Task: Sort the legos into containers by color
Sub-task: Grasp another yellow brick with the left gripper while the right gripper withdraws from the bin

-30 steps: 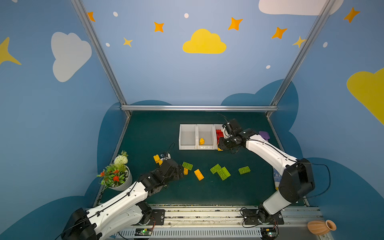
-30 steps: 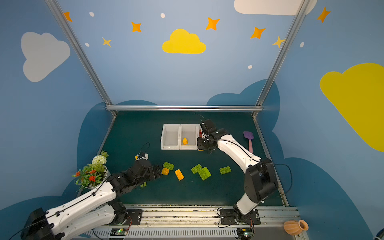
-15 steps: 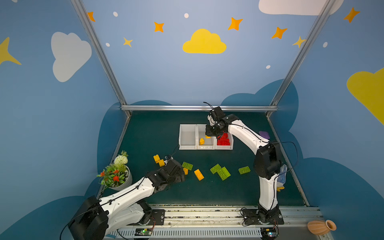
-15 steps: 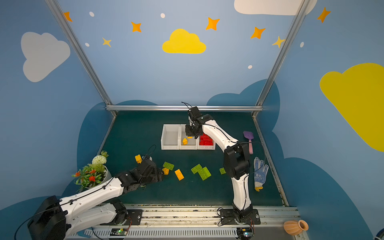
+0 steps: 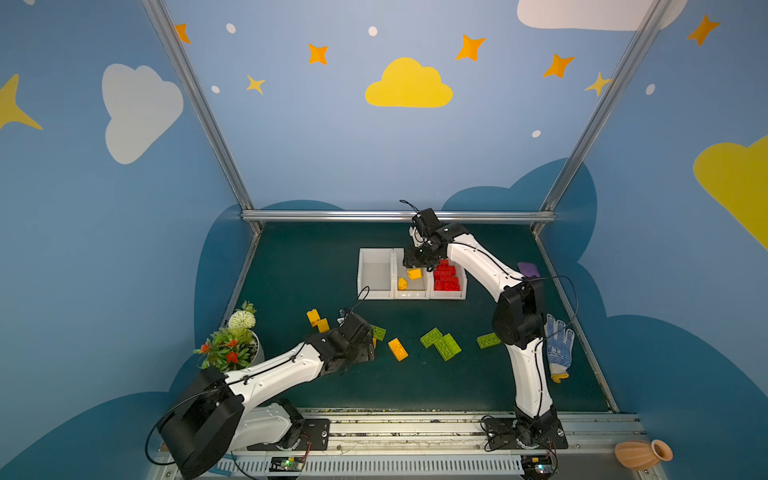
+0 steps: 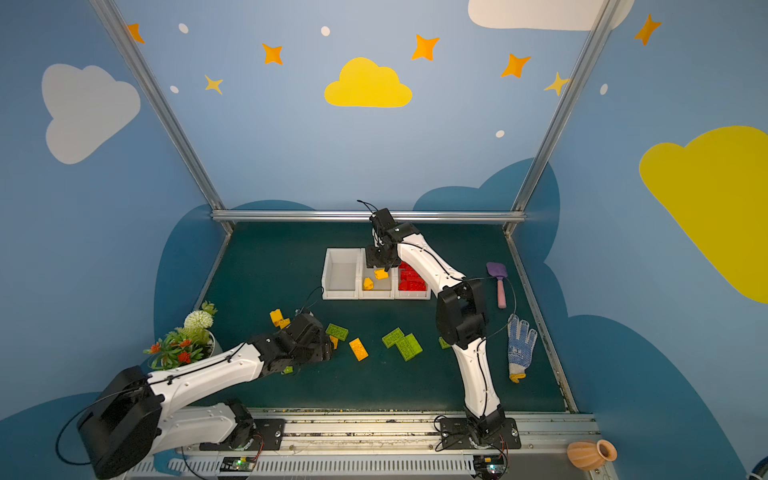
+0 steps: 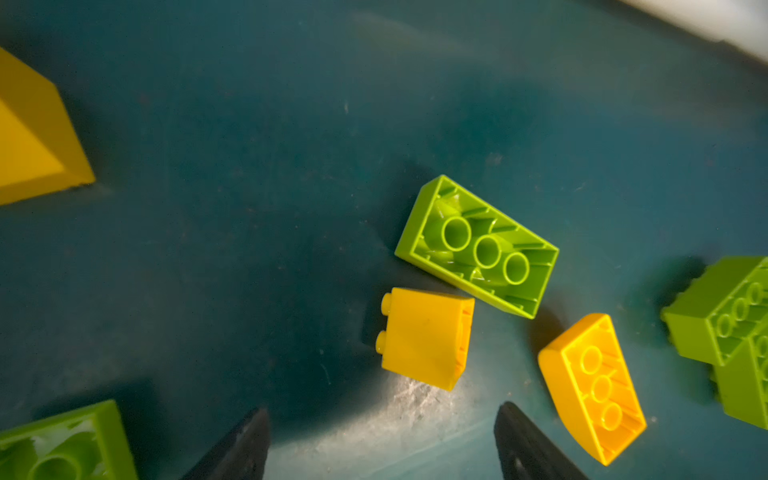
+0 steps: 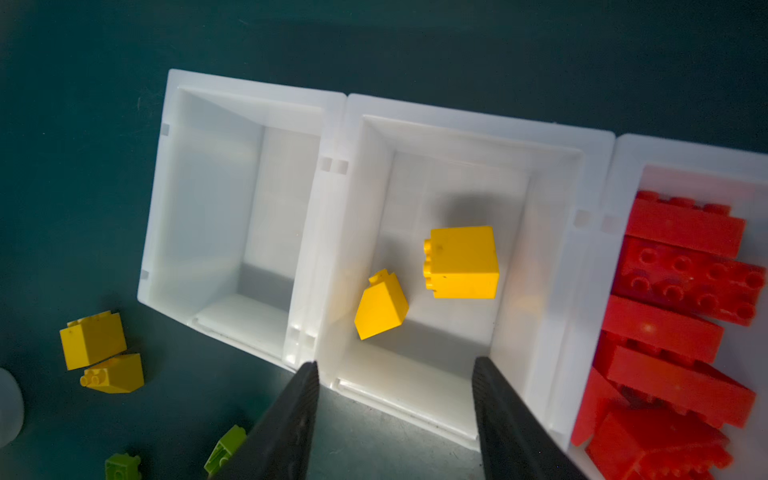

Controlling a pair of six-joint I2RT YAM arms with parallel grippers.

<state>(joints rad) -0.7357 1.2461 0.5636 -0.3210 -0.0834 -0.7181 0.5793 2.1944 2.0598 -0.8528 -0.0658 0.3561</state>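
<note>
Left gripper [image 7: 382,409] wide, empty: centre it on the yellow brick [image 7: 424,336], clear of the green brick [image 7: 478,245]. Right gripper [image 8: 395,361] parted, empty, over the middle bin [image 8: 457,120].

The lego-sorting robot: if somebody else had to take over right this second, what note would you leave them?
Left gripper: open, empty, poised over a small yellow brick on the mat.
Right gripper: open, empty, above the middle bin.
Done: red bricks are piled in the right-hand bin, with none seen on the mat; two yellow bricks are in the middle bin.
Left: the left-hand bin holds nothing. Several green bricks and four loose yellow bricks, counting the small one, lie on the mat.
</note>
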